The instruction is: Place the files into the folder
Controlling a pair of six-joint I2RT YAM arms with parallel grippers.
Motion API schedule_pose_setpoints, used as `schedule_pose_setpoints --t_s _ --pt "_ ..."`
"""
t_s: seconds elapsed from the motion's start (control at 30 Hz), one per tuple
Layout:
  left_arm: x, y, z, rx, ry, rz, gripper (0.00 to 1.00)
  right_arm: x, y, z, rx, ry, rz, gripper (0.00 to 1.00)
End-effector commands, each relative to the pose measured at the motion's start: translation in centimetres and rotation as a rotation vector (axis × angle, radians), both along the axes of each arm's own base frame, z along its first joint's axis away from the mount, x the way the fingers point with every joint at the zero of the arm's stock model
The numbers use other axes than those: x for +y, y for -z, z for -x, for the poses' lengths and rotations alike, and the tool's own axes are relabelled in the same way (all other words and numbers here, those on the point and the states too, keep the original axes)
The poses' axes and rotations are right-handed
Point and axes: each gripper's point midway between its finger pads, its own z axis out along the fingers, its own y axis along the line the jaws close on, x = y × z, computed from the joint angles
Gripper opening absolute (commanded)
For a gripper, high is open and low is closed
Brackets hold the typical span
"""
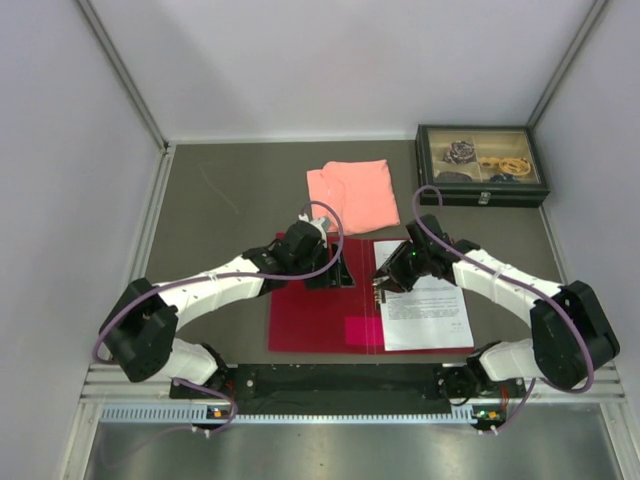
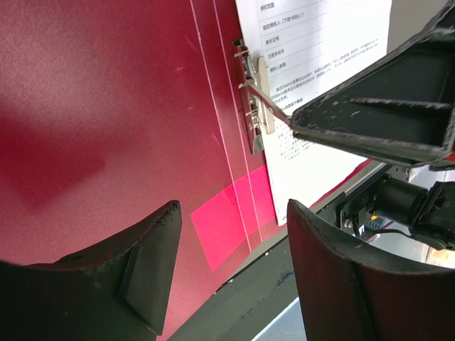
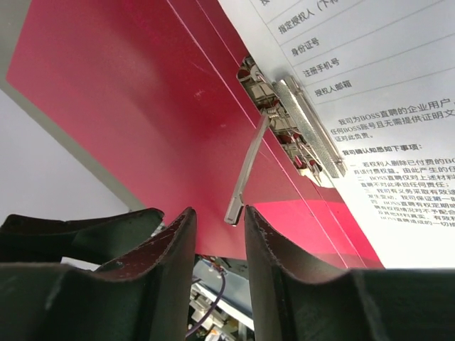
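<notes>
Crimson-red plastic folder point(image 1: 310, 320) lies open and flat on desk point(image 1: 220, 200), centre of top view. White printed paper sheets point(image 1: 428, 312) on its right half, spine-side edge at metal spring clip point(image 3: 298, 131).

Sheets likely light, limp, slippery: take by free edge. Clip lever point(image 3: 245, 174) stiff, raised.

Right gripper point(image 3: 219, 217) pitched low toward lever. Jaws narrowly apart, lever tip in gap, not clamped.

Left gripper point(image 2: 234, 213) hovers over left cover. Jaws wide, empty.

The dark grey matte table point(image 1: 220, 200) carries an open crimson-red plastic folder point(image 1: 305, 320), which lies flat near the front edge. Just behind the folder lies a salmon-pink folded cloth point(image 1: 352, 195), and a dark flat box with a glass lid point(image 1: 450, 197) stands in the far right corner.
</notes>
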Motion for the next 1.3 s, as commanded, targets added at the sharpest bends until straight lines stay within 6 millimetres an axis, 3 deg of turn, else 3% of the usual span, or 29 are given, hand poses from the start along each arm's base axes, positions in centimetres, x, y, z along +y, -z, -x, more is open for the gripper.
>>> schedule_pose_setpoints --t_s 0.0,0.37,0.5,0.77,1.07,1.27 --pt "-1.5 -2.1 -1.9 -0.069 -0.001 0.043 0.65 -0.1 0.5 -0.2 0.008 0.015 -0.008 0.31" --pt "-2.9 -1.4 -3.5 -0.069 -0.008 0.031 0.64 -0.3 0.6 -0.1 -0.002 -0.007 0.014 0.18" --pt "-3.9 -0.5 -4.5 -0.054 -0.002 0.010 0.54 -0.6 1.0 0.1 0.005 -0.010 0.025 0.10" --pt "-3.8 3.6 -6.5 -0.048 -0.004 -0.140 0.38 -0.9 1.8 0.9 0.020 -0.024 0.037 0.01" --pt "-3.0 7.6 -6.2 0.000 0.024 -0.237 0.20 -1.9 2.7 1.6 0.024 -0.040 0.085 0.00" --pt "-2.1 9.3 -5.9 0.013 0.034 -0.286 0.15 -2.7 4.3 2.5 0.037 -0.062 0.114 0.00"
